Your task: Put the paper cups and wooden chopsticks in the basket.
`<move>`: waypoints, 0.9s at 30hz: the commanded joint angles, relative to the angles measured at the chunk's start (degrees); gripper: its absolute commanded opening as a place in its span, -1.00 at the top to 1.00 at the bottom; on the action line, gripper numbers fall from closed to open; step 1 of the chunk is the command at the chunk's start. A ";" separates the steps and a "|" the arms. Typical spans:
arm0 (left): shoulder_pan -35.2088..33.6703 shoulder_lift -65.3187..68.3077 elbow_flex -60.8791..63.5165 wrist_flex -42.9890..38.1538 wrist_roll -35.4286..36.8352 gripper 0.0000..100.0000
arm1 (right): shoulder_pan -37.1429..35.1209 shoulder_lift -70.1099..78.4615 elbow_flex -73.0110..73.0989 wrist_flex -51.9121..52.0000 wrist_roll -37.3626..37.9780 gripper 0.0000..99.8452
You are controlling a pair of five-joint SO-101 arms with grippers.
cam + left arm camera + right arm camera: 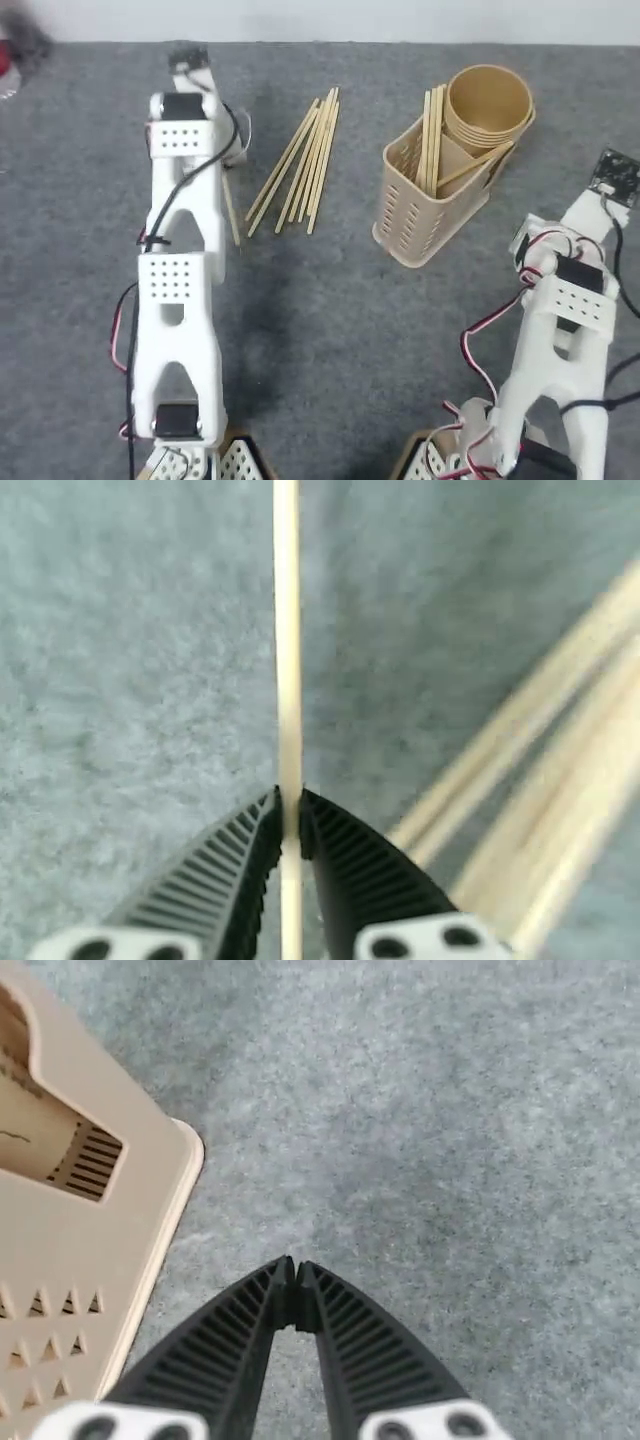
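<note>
nearest the lens: the left gripper (290, 820), ribbed jaws pinched tight on a single wooden chopstick (287, 630), apparently toward one end, the long part running straight out ahead over the grey carpet (120, 680). from above, the same wooden chopstick (231, 215) slanting out from under the left arm (185, 200), just beside the loose chopsticks (300, 165) fanned on the carpet between that arm and the basket (420, 225). hard to tell whether lifted off the carpet yet. stacked paper cups (488, 100) standing in the basket's far end, upright chopsticks (432, 135) beside them, one more leaning across. right gripper (293, 1295) closed on nothing, tips together, hovering over bare carpet just beside the basket's corner (150, 1210).

step in hand, by the look of it: carrying the held stick over to the basket. lift clear of the fan first, so as not to drag the neighbours along. keep the squeeze firm; expect a pivot from thin wood gripped far from its middle. swing across, tip the free end downward, aim for the compartment with the other sticks, not the cup mouth. lower until the tip sits well inside the rim before letting go, otherwise likely to bounce off the wall or tip out. mind the right arm parked close to the basket.
</note>
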 commanded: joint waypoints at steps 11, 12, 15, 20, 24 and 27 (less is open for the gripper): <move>22.33 -54.42 24.40 0.09 0.35 0.98 | 0.40 -0.92 2.46 -4.79 -0.53 0.98; 23.56 -56.26 26.24 -0.79 0.35 0.98 | 0.40 -0.92 2.81 -5.41 -0.53 0.98; 27.16 -60.92 32.66 -5.10 0.26 0.98 | 0.31 -0.92 3.34 -6.11 -0.44 0.98; 32.44 -70.95 48.13 -14.95 0.26 0.98 | 0.31 -0.92 3.43 -5.76 -0.44 0.98; 35.16 -84.31 67.03 -26.55 0.26 0.98 | 0.22 -0.92 3.43 -5.67 -0.44 0.98; 33.85 -94.59 81.89 -44.75 0.35 0.98 | 0.04 -0.92 3.43 -5.85 -0.44 0.98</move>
